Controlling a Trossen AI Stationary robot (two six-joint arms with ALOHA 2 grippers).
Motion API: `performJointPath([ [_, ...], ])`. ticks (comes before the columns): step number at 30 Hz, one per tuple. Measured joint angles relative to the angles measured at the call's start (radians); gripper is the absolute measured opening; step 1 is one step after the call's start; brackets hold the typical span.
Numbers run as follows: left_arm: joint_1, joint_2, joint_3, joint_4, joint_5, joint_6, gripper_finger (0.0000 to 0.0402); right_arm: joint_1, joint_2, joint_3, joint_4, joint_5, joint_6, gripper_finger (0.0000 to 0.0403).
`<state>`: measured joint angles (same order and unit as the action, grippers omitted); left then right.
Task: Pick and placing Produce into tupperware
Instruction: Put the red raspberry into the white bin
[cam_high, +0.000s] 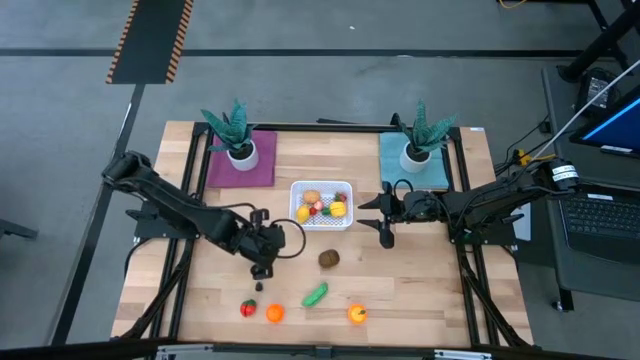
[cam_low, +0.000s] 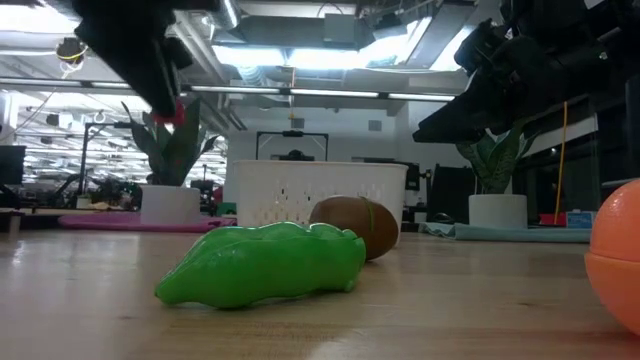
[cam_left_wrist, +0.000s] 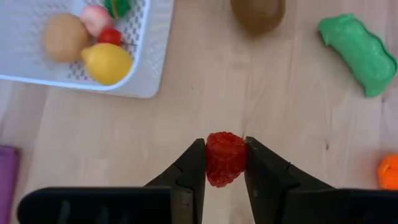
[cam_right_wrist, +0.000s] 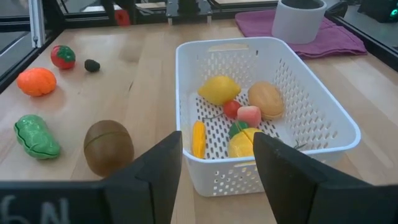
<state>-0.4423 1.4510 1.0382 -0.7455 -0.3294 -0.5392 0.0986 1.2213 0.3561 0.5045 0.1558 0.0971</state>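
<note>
Above the worktop (cam_high: 200, 290), short of the tupperware (cam_high: 322, 205), the left gripper (cam_left_wrist: 225, 163) clamps a red berry (cam_left_wrist: 225, 158), while the right gripper (cam_right_wrist: 217, 163) (fingers parted, empty) hangs beside that container.

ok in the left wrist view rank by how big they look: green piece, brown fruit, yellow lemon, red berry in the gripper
1. green piece
2. yellow lemon
3. red berry, though it sits nearest the camera

The brown fruit is cut off at the frame edge, so it cannot be ranked.
</note>
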Motion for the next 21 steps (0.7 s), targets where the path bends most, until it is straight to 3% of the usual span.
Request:
performJointPath([
  [5, 0.000, -0.100, -0.108, 0.038, -0.011, -0.023, 0.0079, 0.000, 0.000, 0.000, -0.001, 0.000, 0.000, 0.0200],
  [12, 0.000, -0.265, -0.351, 0.351, -0.025, 0.008, 0.0078, 0.000, 0.000, 0.000, -0.001, 0.000, -0.001, 0.0200],
  [21, 0.005, -0.433, -0.579, 0.692, -0.028, 0.129, 0.0079, 0.000, 0.000, 0.000, 0.009, 0.000, -0.001, 0.0200],
])
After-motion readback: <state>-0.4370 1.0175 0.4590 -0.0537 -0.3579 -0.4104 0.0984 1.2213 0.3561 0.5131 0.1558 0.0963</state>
